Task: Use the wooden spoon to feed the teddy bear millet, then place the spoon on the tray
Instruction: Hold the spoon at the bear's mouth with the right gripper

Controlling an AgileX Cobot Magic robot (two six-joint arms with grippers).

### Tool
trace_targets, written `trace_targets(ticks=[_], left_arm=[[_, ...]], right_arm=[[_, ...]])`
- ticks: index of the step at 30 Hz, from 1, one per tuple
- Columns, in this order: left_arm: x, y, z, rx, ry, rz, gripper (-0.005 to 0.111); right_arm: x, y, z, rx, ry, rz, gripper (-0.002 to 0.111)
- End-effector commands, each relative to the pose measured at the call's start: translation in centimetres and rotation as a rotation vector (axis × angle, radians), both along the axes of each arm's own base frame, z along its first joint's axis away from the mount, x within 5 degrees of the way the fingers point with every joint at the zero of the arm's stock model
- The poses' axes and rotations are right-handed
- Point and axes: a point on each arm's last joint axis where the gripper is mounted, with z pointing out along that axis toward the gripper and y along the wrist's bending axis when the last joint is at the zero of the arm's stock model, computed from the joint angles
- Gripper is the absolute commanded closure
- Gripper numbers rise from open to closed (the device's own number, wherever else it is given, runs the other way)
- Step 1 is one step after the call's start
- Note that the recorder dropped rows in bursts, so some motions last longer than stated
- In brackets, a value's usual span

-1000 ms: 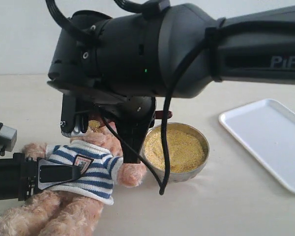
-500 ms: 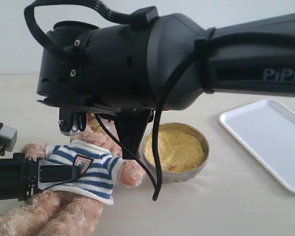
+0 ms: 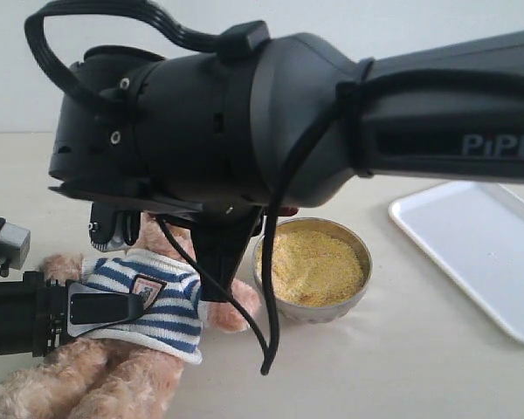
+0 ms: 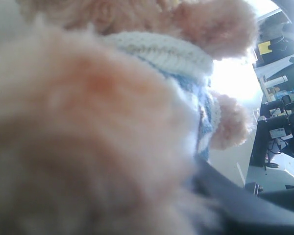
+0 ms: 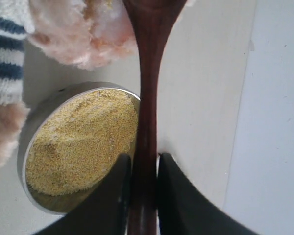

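The teddy bear [image 3: 162, 316] lies at the front left in its striped shirt, its head hidden behind my right arm. My left gripper [image 3: 113, 310] is shut on the bear's body; in the left wrist view blurred fur [image 4: 88, 122] fills the frame beside one dark finger [image 4: 235, 200]. My right gripper [image 5: 144, 159] is shut on the handle of the wooden spoon [image 5: 148, 98], whose bowl end reaches the bear's fluffy face [image 5: 83, 34]. The millet [image 3: 313, 262] fills the round metal bowl [image 5: 81, 147] beside the bear. The white tray [image 3: 480, 253] lies at the right.
The bulky right arm [image 3: 332, 113] hangs low over the bear and the metal bowl and hides the space behind them. A black cable [image 3: 271, 288] dangles from it in front of the bowl. The pale wall behind the table shows beside the spoon.
My right arm has shifted left over the bear, carrying the spoon toward its head, and hides more of the head now. The left gripper and bear have not moved.
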Motion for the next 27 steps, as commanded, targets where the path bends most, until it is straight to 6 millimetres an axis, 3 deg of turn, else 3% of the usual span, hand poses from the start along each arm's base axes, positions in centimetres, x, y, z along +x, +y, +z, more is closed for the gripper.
trace_targets(ticks=[1,15,27], left_arm=[[0.1,-0.2,0.4,-0.035,-0.022,-0.007,0.102],[0.1,-0.2,0.4,-0.035,-0.022,-0.007,0.102],[0.1,-0.2,0.4,-0.035,-0.022,-0.007,0.102]], right_arm=[[0.2,-0.2,0.1,-0.011,-0.021,-0.004,0.108],[0.0,0.3,1.1,-0.002,-0.146,0.007,0.108],[-1.1,-1.0,-0.9,-0.074,-0.138,0.013,0.108]])
